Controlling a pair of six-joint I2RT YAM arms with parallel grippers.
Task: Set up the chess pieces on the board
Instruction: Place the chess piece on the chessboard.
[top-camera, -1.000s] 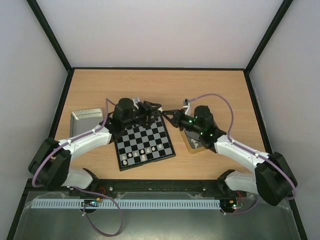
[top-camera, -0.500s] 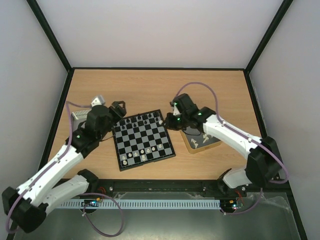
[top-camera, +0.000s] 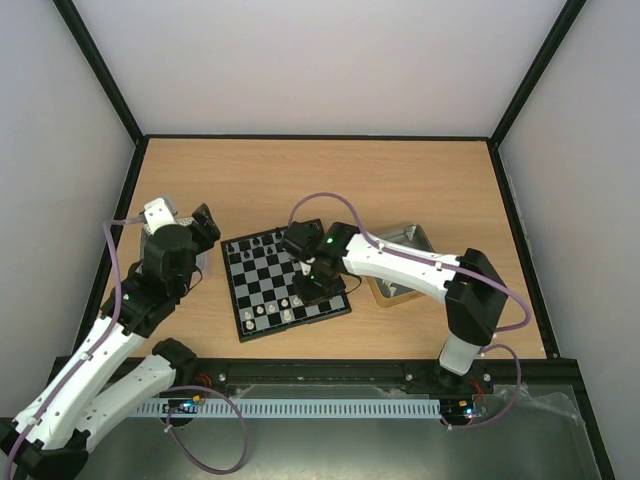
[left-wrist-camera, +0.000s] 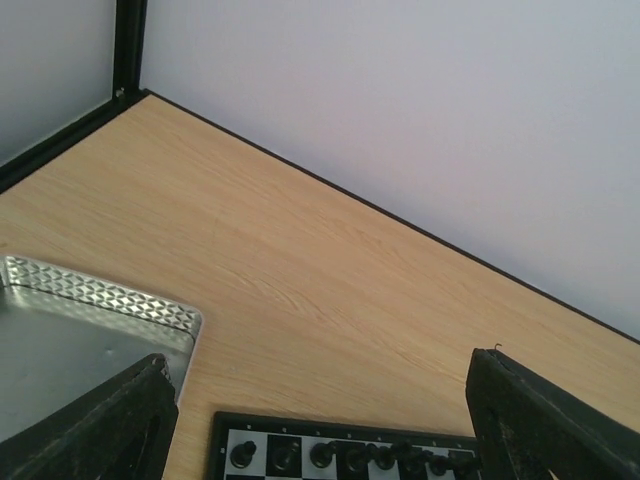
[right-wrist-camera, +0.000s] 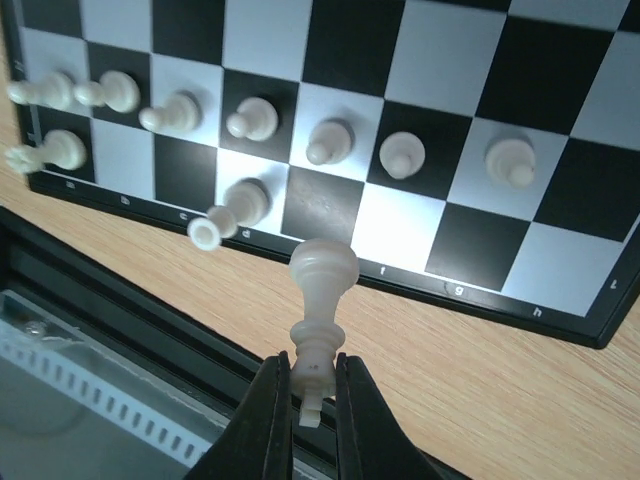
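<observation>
White chess piece (right-wrist-camera: 322, 275) pinched in right gripper (right-wrist-camera: 311, 368), over board (right-wrist-camera: 560, 180) edge

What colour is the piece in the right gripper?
White. The piece shows best in the right wrist view.

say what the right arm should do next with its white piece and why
Probably lower the white piece onto a free back-row square of the board and let go. The right gripper is shut on it over the near edge, and the back-row squares there are bare, with pawns ahead.
</observation>
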